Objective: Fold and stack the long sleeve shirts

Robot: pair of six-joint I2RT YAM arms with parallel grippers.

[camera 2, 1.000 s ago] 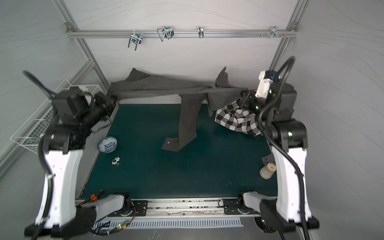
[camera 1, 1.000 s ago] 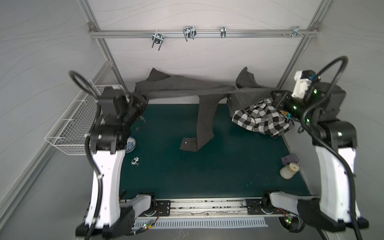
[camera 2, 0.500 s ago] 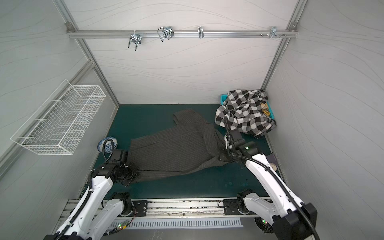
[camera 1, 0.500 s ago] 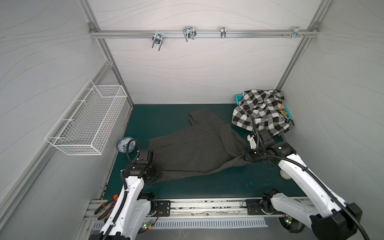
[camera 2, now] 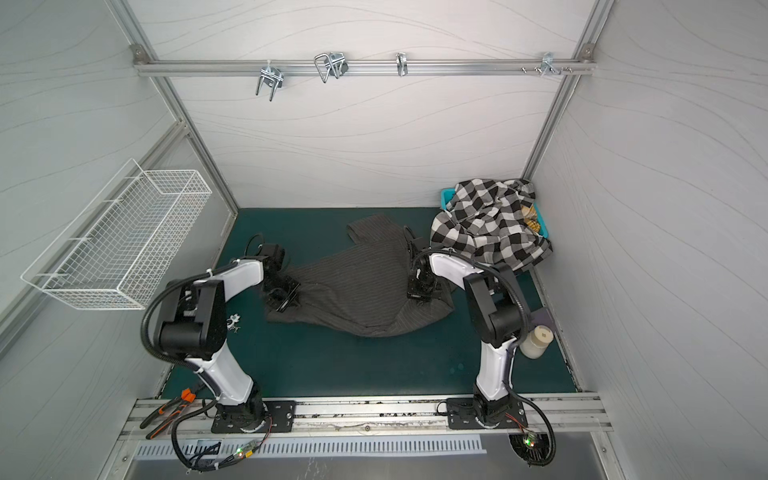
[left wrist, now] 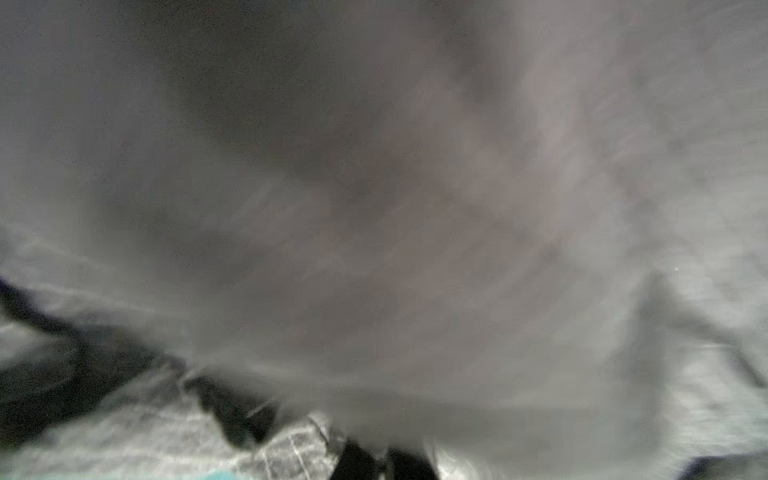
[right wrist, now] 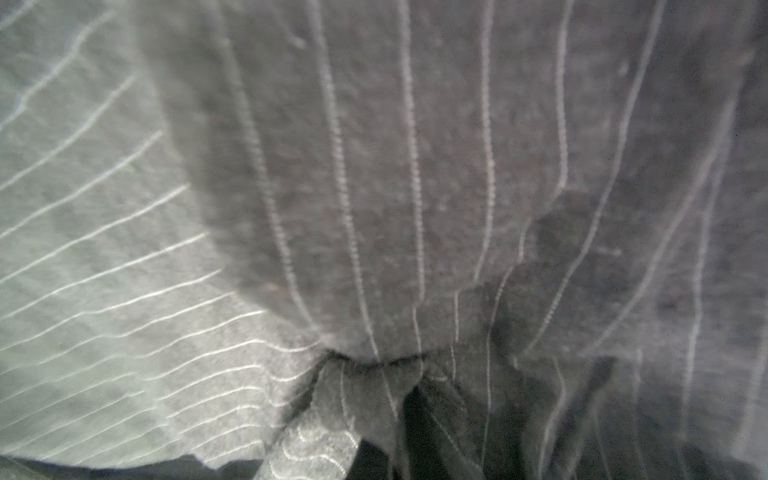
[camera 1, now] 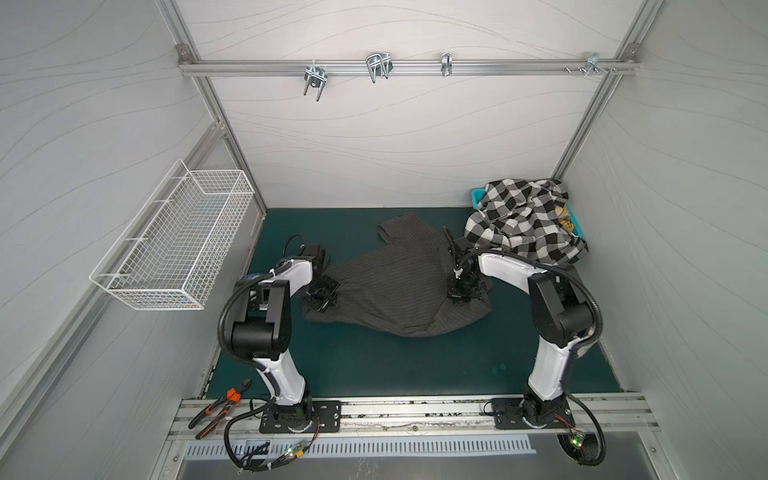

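Pinstriped shirt [camera 1: 395, 286] lies rumpled on the green mat [camera 1: 374, 365], pinched by both closed grippers: left gripper [camera 1: 327, 296] at one edge, right gripper [camera 1: 459, 295] at the other. Checked shirt [camera 1: 523, 224] heaps over the teal basket [camera 1: 477, 194] behind.

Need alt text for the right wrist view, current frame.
Close-up of the charcoal pinstriped shirt filling the frame, its pale stripes running together into a bunched pinch where the right gripper is shut on it. The picture is slightly soft, and nothing else can be made out.
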